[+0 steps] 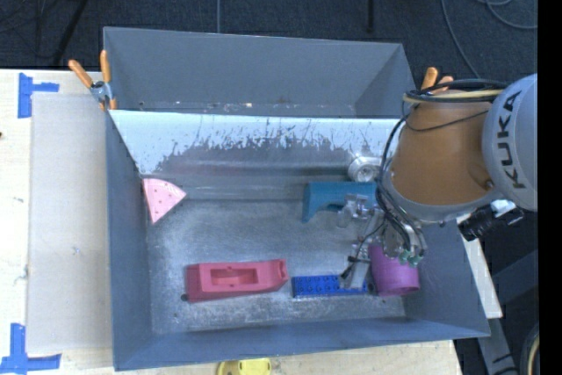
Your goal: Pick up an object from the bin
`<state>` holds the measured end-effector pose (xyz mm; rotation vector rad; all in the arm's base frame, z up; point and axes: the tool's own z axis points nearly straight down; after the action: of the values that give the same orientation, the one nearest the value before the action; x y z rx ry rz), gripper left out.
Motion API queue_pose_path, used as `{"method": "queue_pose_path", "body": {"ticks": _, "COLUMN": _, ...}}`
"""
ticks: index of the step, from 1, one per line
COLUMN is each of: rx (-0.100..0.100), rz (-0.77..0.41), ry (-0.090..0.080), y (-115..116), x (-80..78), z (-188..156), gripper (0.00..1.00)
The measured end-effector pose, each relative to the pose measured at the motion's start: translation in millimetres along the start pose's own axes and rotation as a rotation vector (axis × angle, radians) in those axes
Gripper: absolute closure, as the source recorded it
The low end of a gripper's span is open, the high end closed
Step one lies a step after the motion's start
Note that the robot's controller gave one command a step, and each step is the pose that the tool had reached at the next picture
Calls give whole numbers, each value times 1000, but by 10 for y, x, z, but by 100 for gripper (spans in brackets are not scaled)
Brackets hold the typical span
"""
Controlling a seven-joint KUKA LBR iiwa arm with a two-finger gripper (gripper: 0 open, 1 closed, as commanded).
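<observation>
At the far left of the grey metal bin (132,277), a pale pink wedge (162,197) lies against the left wall, well apart from everything else. Nearer and to the right of it, a dark pink rectangular block (235,277) with shallow recesses in its top lies flat on the floor, its long side running left to right. Just right of the block, close to the near wall, lies a flat blue studded brick (320,285).

Farther back, a teal block-shaped piece (336,195) sits toward the far side of the floor, with a small silvery round thing (362,167) just beyond it by the far wall.

The gripper (356,268) is down low at the right end of the blue brick, between it and a purple cup (394,271) that stands just beside it in the near right corner. Whether it touches either cannot be told, nor whether it is released or clenched.

The arm reaches in over the right wall, its orange wrist cover (439,158) hanging over the right side of the bin and hiding the floor beneath, with cables trailing down from it toward the gripper.
</observation>
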<state>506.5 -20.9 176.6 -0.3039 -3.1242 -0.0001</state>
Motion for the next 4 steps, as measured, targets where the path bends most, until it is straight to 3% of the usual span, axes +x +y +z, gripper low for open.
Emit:
{"method": "queue_pose_path", "body": {"ticks": 1, "rx": 0, "rz": 0, "ry": 0, "y": 0, "x": 0, "z": 0, "gripper": 0}}
{"method": "queue_pose_path", "body": {"ticks": 2, "rx": -1, "rz": -52, "ry": -7, "y": 62, "x": 103, "z": 434, "gripper": 0}}
{"method": "queue_pose_path", "body": {"ticks": 3, "rx": 0, "rz": -158, "ry": 2, "y": 204, "x": 215, "z": 871, "gripper": 0}}
{"method": "queue_pose_path", "body": {"ticks": 4, "rx": 0, "rz": -152, "ry": -3, "y": 13, "x": 331, "z": 1066, "gripper": 100}}
